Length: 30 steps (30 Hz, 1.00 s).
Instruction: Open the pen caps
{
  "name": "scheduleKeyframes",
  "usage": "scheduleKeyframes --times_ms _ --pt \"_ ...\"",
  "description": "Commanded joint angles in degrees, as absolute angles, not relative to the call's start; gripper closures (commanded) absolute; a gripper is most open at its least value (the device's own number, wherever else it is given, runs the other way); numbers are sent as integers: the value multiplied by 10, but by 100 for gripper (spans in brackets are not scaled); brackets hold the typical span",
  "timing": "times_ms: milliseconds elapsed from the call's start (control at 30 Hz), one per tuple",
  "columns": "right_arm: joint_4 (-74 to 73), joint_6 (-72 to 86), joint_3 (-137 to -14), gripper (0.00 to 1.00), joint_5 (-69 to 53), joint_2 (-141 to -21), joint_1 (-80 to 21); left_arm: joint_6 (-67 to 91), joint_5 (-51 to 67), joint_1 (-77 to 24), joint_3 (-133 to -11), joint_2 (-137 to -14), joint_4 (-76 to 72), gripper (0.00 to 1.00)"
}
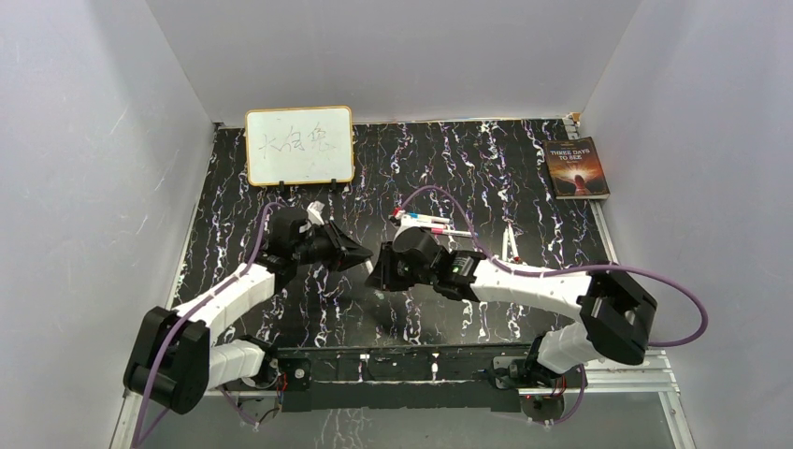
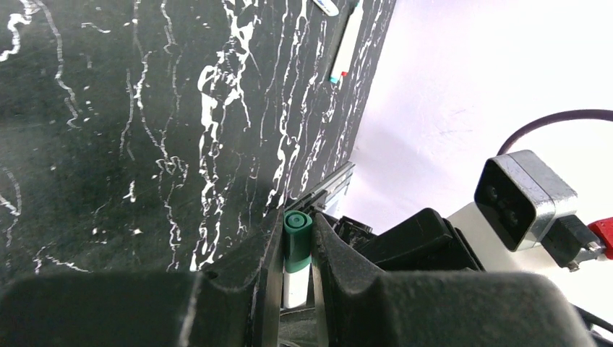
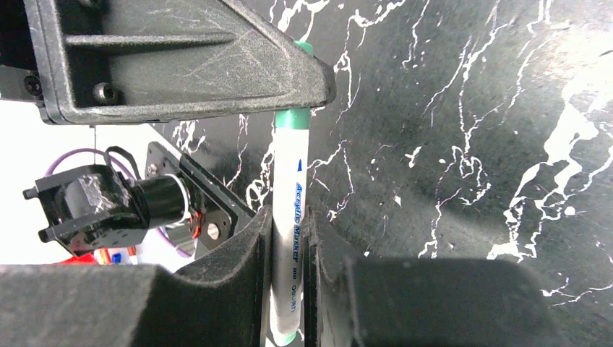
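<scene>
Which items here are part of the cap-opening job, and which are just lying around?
Part of the job:
- green pen cap, clamped in the left arm's jaws
- white pen, clamped in the right arm's jaws
- loose pens, not held

Just lying about:
- whiteboard
- book

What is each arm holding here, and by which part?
One green pen between them: left fingers pinch its cap, right fingers clamp its white barrel.
</scene>
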<state>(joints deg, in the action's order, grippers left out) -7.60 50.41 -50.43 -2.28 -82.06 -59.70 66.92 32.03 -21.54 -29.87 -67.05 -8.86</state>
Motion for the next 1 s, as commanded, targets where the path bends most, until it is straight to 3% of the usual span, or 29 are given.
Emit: scheduleKeyframes --times_ms 0,533,967 --pt "-103 517 -483 100 -93 -760 -629 676 168 -193 -356 -705 -163 100" --pt "-118 554 -408 100 -69 -667 -646 687 121 -164 -402 -763 -185 100" --pt "-175 545 -416 100 -29 -647 -654 670 119 -155 -425 -758 -161 100"
